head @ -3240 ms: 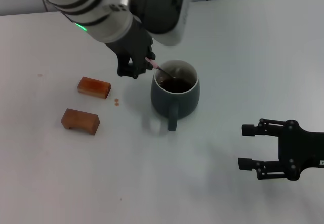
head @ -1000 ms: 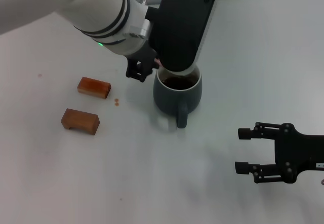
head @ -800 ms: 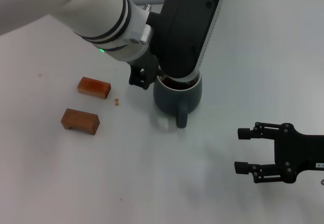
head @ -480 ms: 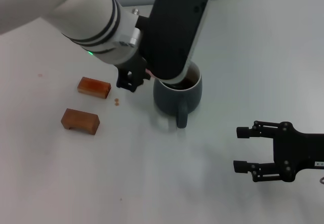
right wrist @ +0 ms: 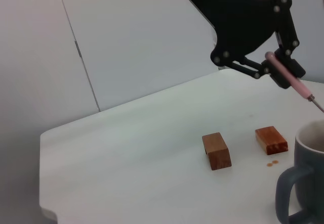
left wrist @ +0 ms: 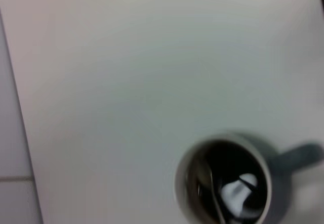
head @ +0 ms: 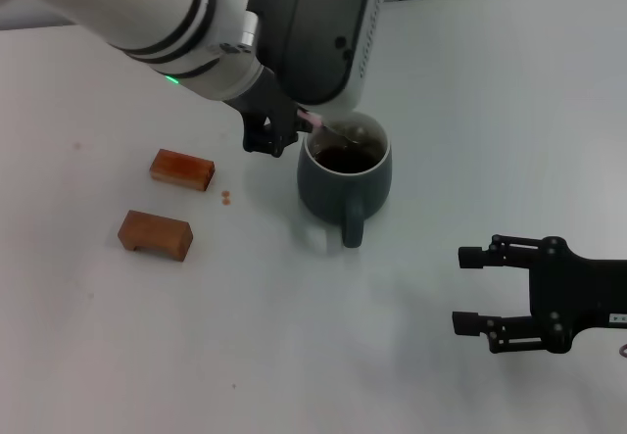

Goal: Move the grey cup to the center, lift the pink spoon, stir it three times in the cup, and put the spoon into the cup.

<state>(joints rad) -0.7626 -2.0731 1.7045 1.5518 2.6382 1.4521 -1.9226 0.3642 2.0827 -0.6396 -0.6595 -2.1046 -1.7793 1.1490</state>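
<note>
From the head camera, a grey cup (head: 344, 174) of dark brown liquid stood near the middle of a white desk (head: 294, 346), its loop handle pointing toward the robot. The left end effector (head: 277, 132) hovered just beside the cup's rim on the robot's left, its fingers closed on the pink handle end of the pink spoon (head: 326, 130); the spoon slanted down over the rim with its metal end inside the cup. Two brown rectangular blocks lay well to the left: the far block (head: 182, 169) and the near block (head: 155, 234), with small orange specks (head: 226, 197) on the desk between the far block and the cup. The right end effector (head: 477, 288) sat low at the right, well apart from the cup, its two fingers spread and holding nothing. The left wrist camera looked straight down on the cup (left wrist: 223, 178), showing its pale inner wall, the dark liquid and the thin spoon shaft (left wrist: 215, 199) leaning inside. The right wrist camera showed the left end effector (right wrist: 276, 68) above the desk (right wrist: 126, 148), clamped on the spoon's pink handle (right wrist: 289, 80), with the cup (right wrist: 304, 181) at the frame's edge and both blocks, near block (right wrist: 216, 151) and far block (right wrist: 271, 139), beyond it.
</note>
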